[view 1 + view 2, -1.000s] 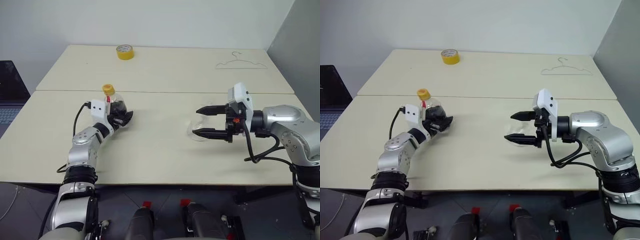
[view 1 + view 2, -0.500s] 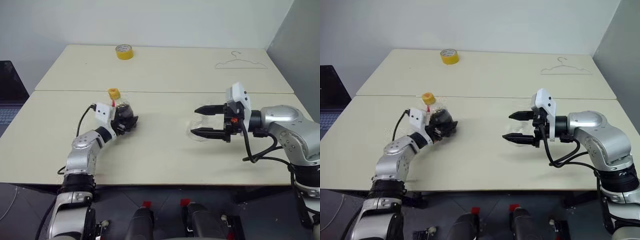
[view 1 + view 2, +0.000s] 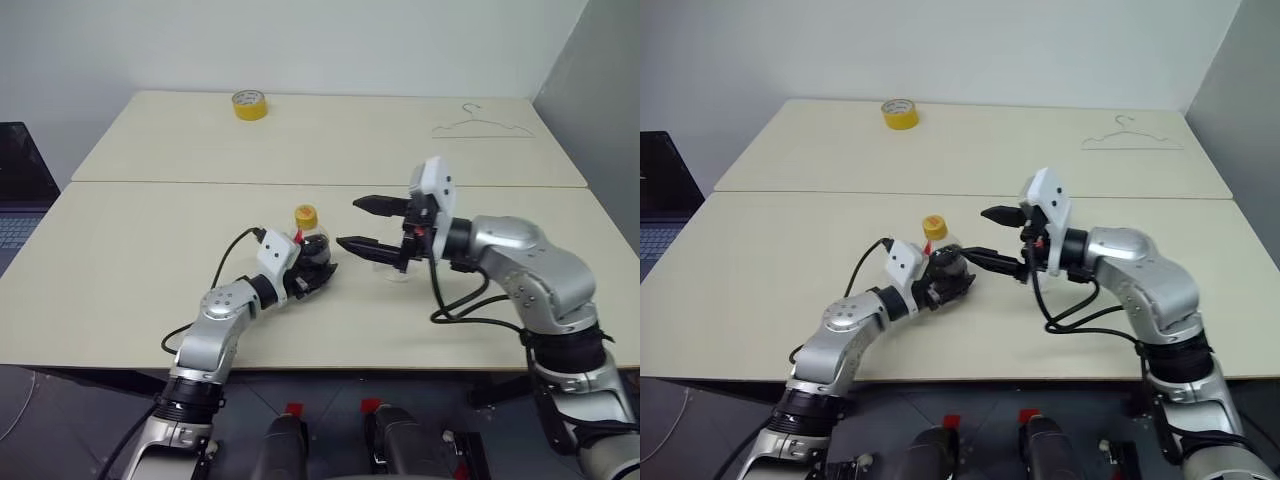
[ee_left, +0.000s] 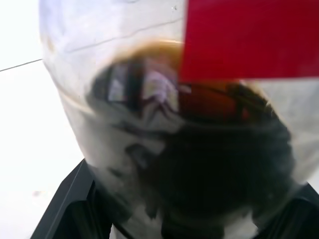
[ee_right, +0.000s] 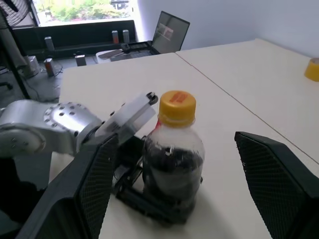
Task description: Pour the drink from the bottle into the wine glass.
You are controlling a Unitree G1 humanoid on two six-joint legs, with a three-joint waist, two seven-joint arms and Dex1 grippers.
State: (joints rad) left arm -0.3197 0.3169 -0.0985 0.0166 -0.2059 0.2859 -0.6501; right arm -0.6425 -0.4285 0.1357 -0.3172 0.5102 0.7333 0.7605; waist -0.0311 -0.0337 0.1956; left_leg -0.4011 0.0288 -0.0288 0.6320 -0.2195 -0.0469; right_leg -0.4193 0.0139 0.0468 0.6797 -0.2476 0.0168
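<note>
The bottle stands upright near the middle of the front table. It has a yellow cap, a red label and the dark drink in its lower half. My left gripper is shut on its body low down. My right gripper is open, pointing left, with its fingertips just right of the bottle's neck and apart from it. The wine glass shows only faintly on the table under the right gripper, mostly hidden by it.
On the rear table, a yellow tape roll sits at the far left and a wire hanger lies at the far right. A laptop stands off the left edge. A seam splits the two tables.
My left gripper has carried the bottle to the right, from the left side to the middle of the table. My right gripper has moved left to meet it, still open.
</note>
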